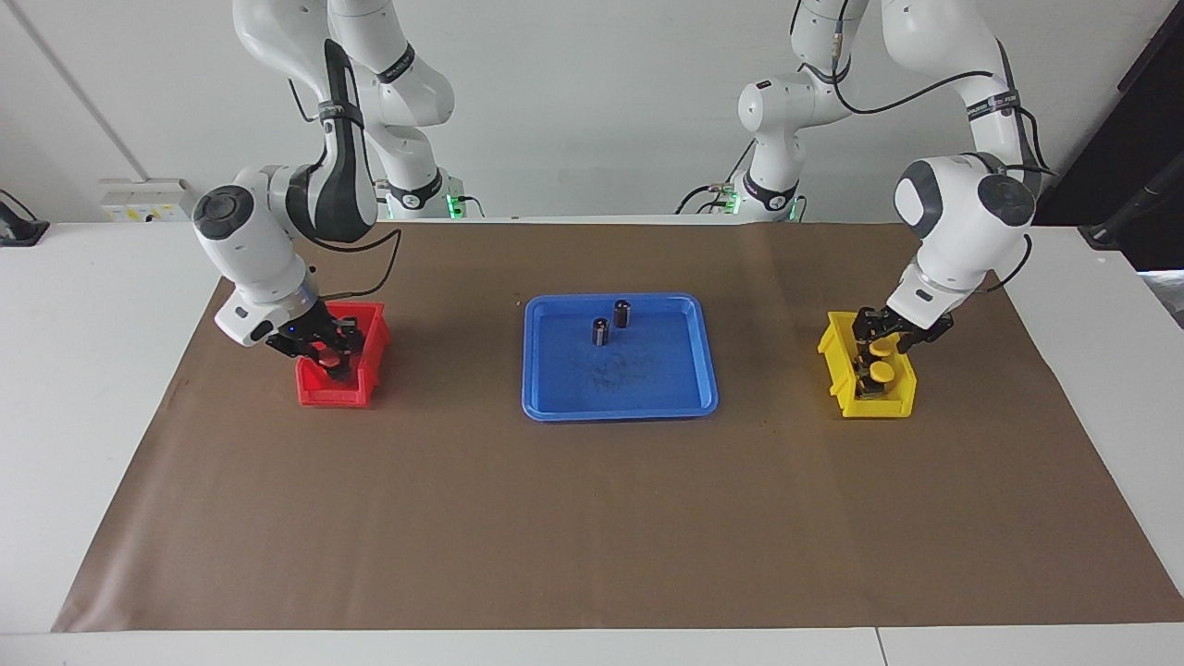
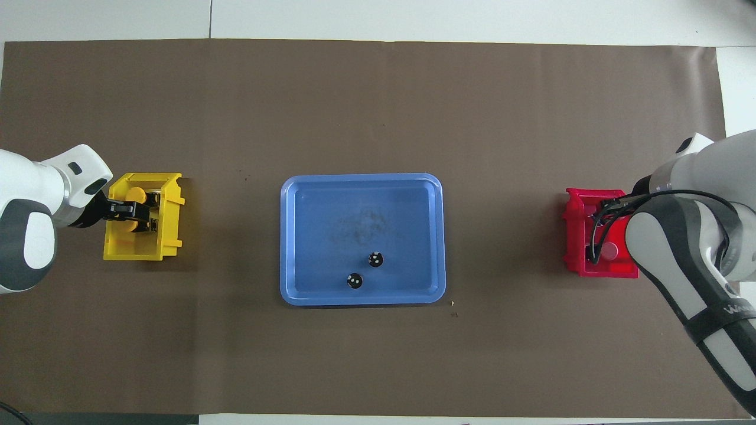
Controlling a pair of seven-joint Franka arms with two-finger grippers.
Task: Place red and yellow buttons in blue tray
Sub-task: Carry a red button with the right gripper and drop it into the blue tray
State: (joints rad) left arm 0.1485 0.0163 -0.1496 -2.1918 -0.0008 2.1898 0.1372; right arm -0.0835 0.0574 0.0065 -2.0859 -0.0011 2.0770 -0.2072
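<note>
Surface (image 1: 592,518): brown paper sheet over white top.

Blue tray (image 1: 555,393) – centre of sheet, betw. the two bins. Holds 2 dark cylinders (image 1: 611,322), upright, close together but apart, in the part of the tray nearer the robots. No coloured caps in tray.

Yellow bin (image 1: 846,384) – toward left arm's end. Contains 2 yellow buttons (image 1: 881,371), one nearer the robots than the other.

Red bin (image 1: 319,393) – toward right arm's end. A red button (image 2: 608,252) shows inside in overhead view, partly hidden by arm; count of reds: can't tell.

Left gripper (image 1: 877,347) – down in yellow bin, fingers either side of the yellow button nearer the robots. It only brackets the cap, doesn't pinch it.

Right gripper (image 1: 338,356) – down inside red bin, fingers part open. Whether a red button is caught betw. them: can't tell, tips hidden by bin wall and links.
</note>
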